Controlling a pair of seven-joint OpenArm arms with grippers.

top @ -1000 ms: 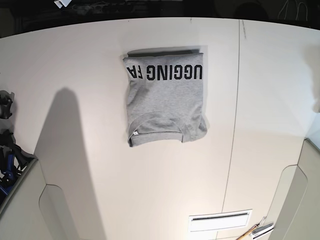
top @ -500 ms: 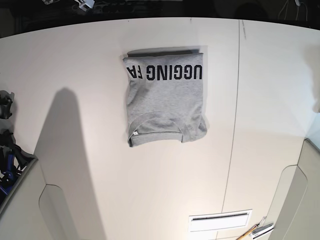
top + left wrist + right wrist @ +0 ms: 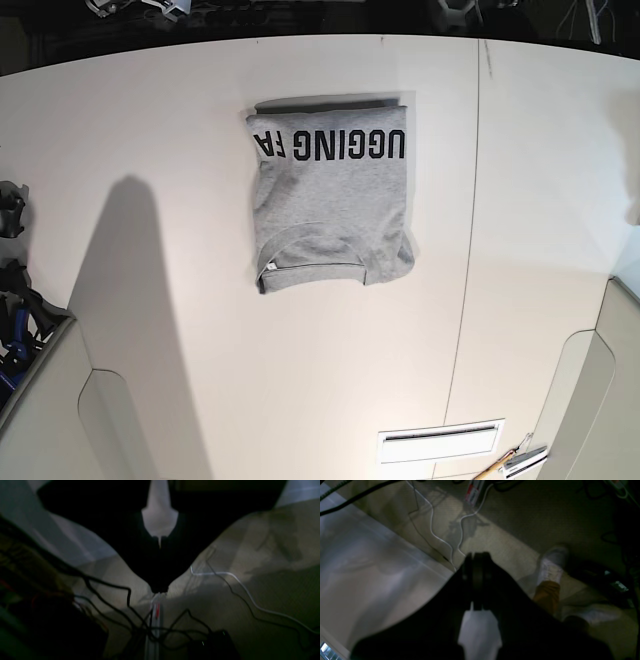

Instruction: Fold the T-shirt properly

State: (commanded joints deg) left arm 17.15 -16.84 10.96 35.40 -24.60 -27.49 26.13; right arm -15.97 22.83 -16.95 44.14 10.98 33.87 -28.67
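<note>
A: Base view first. What do you log for the T-shirt point(image 3: 330, 195)?

B: You see it lying on the white desk point(image 3: 200, 350), folded into a compact, roughly rectangular bundle in the upper middle of the surface. A band of black block letters point(image 3: 330, 146) runs across its far edge, reading upside down from this camera. The ribbed collar point(image 3: 312, 268) lies along the near edge. The fold is a little uneven at the near right corner. A seam in the desk point(image 3: 468, 260) runs just to the right of it, apart from the cloth. Neither arm reaches over the desk here.

A: Left wrist view?

B: Dark and blurred. You get the left gripper point(image 3: 159, 542) as a black silhouette, its two jaws drawn together with only a hairline of light between them, nothing held. Behind it: carpeted floor point(image 3: 262, 555), black cables point(image 3: 112, 590) and a white cable point(image 3: 245, 592).

A: Right wrist view?

B: You see the right gripper point(image 3: 477, 580) closed as well, jaws pressed flat together and empty. It hangs over the desk's edge point(image 3: 370, 580). Beyond it, carpet, white cables point(image 3: 440, 540), and a white shoe point(image 3: 552, 565) below an orange-brown trouser leg point(image 3: 546, 595).
</note>
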